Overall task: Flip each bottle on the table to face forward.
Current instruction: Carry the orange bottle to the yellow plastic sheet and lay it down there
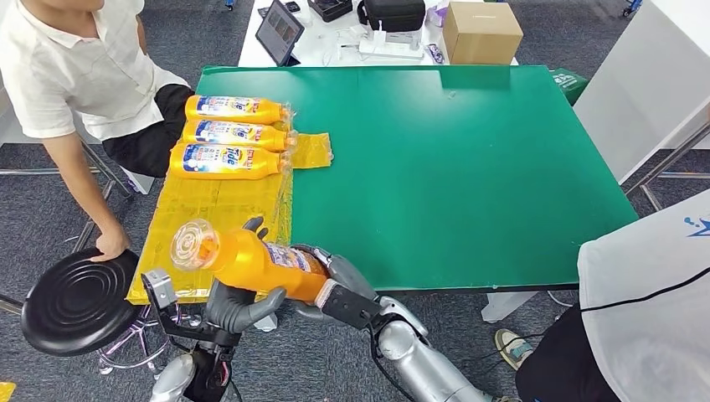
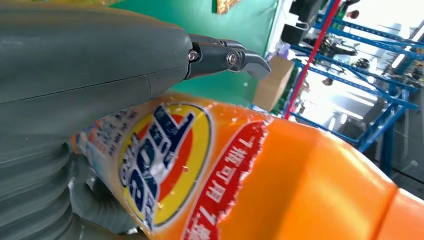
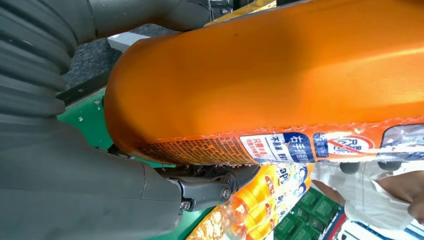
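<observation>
Bright, even indoor light in the head view, soft shadows under the green table (image 1: 469,167), mild bending at frame edges, left wrist view blown out upper right, held bottle (image 2: 280,185) close and soft, right wrist view slightly blurred

One orange bottle (image 1: 251,260) was off the table, tilted with its cap end raised, at about seven o'clock in the head view, its clear cap end (image 1: 194,244) toward ten o'clock. Its blue, red and yellow label (image 2: 160,165) showed close in the left wrist view; the right wrist view showed its plain orange side and the small-print edge of the label (image 3: 280,145). Three more orange bottles (image 1: 234,134) lay on their sides in a close row at about ten o'clock on the table, labels up, caps toward three o'clock, resting on yellow plastic film.
</observation>
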Robot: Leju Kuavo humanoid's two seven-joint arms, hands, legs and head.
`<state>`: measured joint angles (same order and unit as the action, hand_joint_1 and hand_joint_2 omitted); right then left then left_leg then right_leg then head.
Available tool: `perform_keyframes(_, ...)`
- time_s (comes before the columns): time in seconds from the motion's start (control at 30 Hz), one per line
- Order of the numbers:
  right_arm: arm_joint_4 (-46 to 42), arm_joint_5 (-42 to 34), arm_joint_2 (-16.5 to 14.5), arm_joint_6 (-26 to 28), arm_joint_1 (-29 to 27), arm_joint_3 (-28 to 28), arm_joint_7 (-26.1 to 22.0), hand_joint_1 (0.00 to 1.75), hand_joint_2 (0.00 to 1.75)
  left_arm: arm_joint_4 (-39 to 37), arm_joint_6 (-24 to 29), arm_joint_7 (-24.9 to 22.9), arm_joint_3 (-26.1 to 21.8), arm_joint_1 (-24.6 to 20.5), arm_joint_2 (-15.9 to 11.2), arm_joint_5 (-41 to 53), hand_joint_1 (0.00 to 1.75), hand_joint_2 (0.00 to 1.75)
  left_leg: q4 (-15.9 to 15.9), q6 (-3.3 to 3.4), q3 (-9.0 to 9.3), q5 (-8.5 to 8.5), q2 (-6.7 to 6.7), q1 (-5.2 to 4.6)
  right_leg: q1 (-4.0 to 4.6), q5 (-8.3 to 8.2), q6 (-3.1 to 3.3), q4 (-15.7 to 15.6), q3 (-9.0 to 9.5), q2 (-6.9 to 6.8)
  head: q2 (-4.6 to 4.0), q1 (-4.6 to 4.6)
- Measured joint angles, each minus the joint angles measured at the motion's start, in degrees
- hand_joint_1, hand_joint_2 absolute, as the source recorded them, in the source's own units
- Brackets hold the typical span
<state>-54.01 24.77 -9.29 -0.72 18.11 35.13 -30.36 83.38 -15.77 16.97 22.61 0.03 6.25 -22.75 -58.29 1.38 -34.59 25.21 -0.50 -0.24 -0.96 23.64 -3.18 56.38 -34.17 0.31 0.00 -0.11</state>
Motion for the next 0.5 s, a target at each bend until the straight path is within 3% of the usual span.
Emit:
perform_keyframes(0.03, 0.0, -0.1, 0.0, 0.0, 0.0, 0.2, 0.0, 1.75, 1.75, 0.3, -0.4, 0.1, 0.1, 0.1, 0.0, -0.5, 1.52, 1.75, 0.0, 0.0, 0.0, 0.0, 0.0, 0.0, 0.0, 0.0, 0.0, 0.0, 0.0, 0.0, 0.0, 0.0)
perform_keyframes(0.07, 0.0, -0.3, 0.0, 0.0, 0.0, 0.4, 0.0, 1.75, 1.75, 0.6, -0.7, 0.2, 0.2, 0.1, 0.0, -0.8, 1.75, 1.75, 0.0, 0.0, 0.0, 0.0, 0.0, 0.0, 0.0, 0.0, 0.0, 0.0, 0.0, 0.0, 0.0, 0.0)
perform_keyframes(0.5, 0.3, -1.7, -0.3, -0.3, 0.5, 1.4, 0.2, 1.75, 1.75, 2.2, -3.8, 2.0, 0.6, 0.3, -0.2, -0.8, 1.75, 1.75, 0.0, 0.0, 0.0, 0.0, 0.0, 0.0, 0.0, 0.0, 0.0, 0.0, 0.0, 0.0, 0.0, 0.0)
